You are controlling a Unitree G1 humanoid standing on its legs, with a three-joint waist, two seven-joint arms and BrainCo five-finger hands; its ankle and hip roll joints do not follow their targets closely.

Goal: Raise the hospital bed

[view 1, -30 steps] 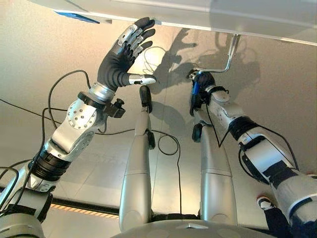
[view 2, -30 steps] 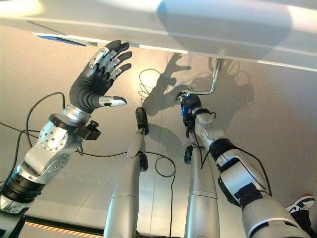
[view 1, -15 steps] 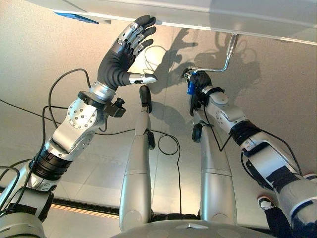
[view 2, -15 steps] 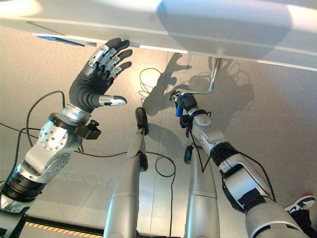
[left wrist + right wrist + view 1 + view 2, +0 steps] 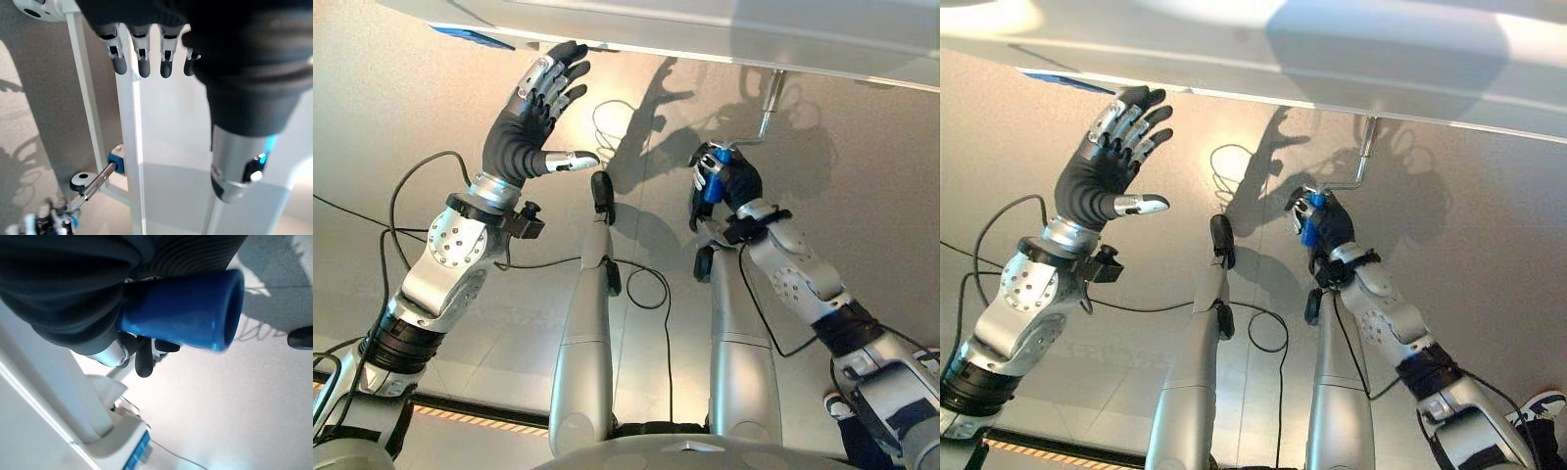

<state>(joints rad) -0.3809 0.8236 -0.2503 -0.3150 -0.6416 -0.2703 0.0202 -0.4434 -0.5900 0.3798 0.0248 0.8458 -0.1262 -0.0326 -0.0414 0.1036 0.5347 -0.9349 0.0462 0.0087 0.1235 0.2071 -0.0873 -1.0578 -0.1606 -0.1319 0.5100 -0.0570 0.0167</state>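
The hospital bed's white frame edge (image 5: 705, 29) runs across the top of the eye views. A bent metal crank rod (image 5: 766, 113) hangs down from it and ends in a blue handle (image 5: 713, 186). My right hand (image 5: 734, 181) is shut on that blue handle (image 5: 186, 308), with the dark cover wrapped over it in the right wrist view. My left hand (image 5: 524, 122) is raised and open, its fingers straight and their tips close under the bed edge at the left. In the left wrist view the fingers (image 5: 142, 63) point at a white bed post (image 5: 129, 147), with the crank rod (image 5: 98, 181) beyond.
Pale floor lies below the bed edge. A blue label (image 5: 470, 37) sits on the bed frame at the left. A person's shoe (image 5: 1538, 401) shows at the lower right.
My right hand has swung the blue handle upwards, turning the crank. My left hand has shifted a little to the left along the bed edge.
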